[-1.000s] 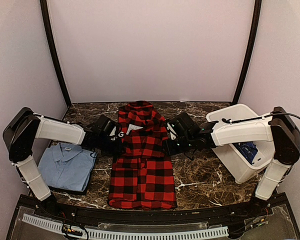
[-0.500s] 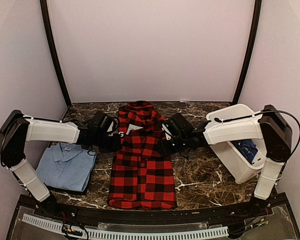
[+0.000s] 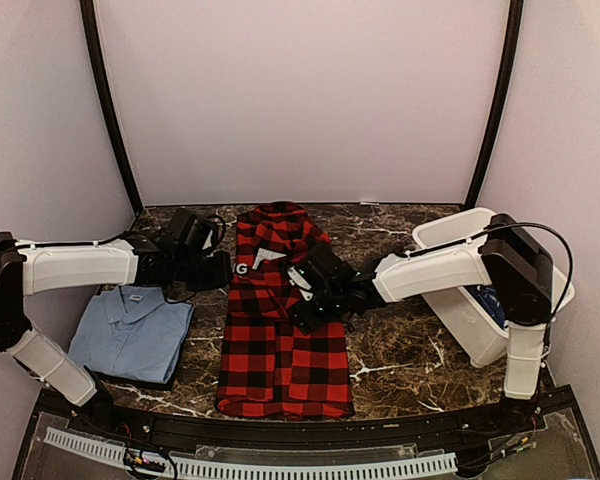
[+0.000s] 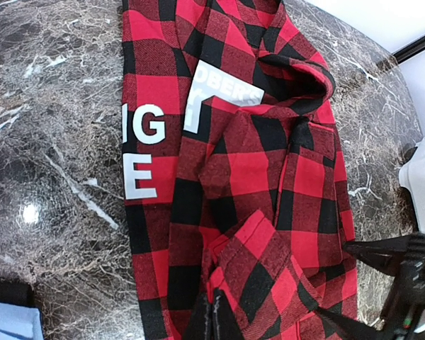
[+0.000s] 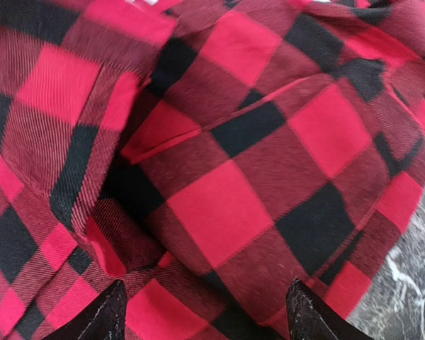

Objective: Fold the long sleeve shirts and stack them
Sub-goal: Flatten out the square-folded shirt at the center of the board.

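Dark marble counter [image 3: 400, 350] carries the flannel [image 3: 280, 340], laid lengthwise in the middle with its white label [image 4: 223, 95] toward the far end. My left pincer [image 4: 212, 315] sits at the flannel's left edge, jaws pressed together; I cannot tell whether any cloth is pinched. My right pincer [image 5: 209, 319] is over the flannel's middle, jaws spread wide, holding nothing. Left of the flannel lies the folded blue shirt [image 3: 130, 335]. Right of the flannel stands a white bin [image 3: 460, 310] with dark blue cloth [image 3: 497, 298] inside.

Dark brown marble counter [image 3: 405, 345] veined white, glossy with a light glint; plain pale walls [image 3: 300, 100], perhaps lilac-tinted, with black corner struts [image 3: 108, 110].
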You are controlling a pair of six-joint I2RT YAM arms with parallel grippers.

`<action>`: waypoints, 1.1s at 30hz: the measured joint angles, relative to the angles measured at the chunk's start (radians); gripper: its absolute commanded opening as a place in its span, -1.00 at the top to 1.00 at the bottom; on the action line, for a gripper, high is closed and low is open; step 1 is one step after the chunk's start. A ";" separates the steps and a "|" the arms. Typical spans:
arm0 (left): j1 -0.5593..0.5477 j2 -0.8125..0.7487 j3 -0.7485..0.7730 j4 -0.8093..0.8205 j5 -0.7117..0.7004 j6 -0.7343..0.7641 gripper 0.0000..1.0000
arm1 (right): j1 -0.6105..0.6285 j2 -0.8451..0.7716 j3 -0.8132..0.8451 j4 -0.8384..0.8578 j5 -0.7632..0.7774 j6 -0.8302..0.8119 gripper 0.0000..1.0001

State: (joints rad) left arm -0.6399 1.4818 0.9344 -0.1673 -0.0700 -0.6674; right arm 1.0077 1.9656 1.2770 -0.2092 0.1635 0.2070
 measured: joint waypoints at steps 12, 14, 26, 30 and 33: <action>0.000 -0.006 0.000 -0.012 -0.021 0.000 1.00 | 0.018 0.086 0.071 -0.032 0.126 -0.052 -0.15; 0.000 -0.011 0.000 -0.014 -0.027 0.000 1.00 | 0.018 0.086 0.071 -0.031 0.129 -0.050 -0.09; 0.000 -0.026 0.000 -0.024 -0.047 0.000 1.00 | 0.005 0.086 0.071 -0.031 0.124 -0.036 -0.16; 0.000 -0.026 0.000 -0.025 -0.047 0.000 1.00 | 0.004 0.086 0.071 -0.033 0.123 -0.029 -0.18; 0.000 -0.026 0.000 -0.025 -0.047 0.000 1.00 | 0.004 0.086 0.071 -0.042 0.124 -0.015 -0.18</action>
State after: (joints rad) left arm -0.6399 1.4563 0.9344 -0.1925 -0.1169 -0.6678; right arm 1.0115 2.0518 1.3483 -0.2516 0.2874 0.1921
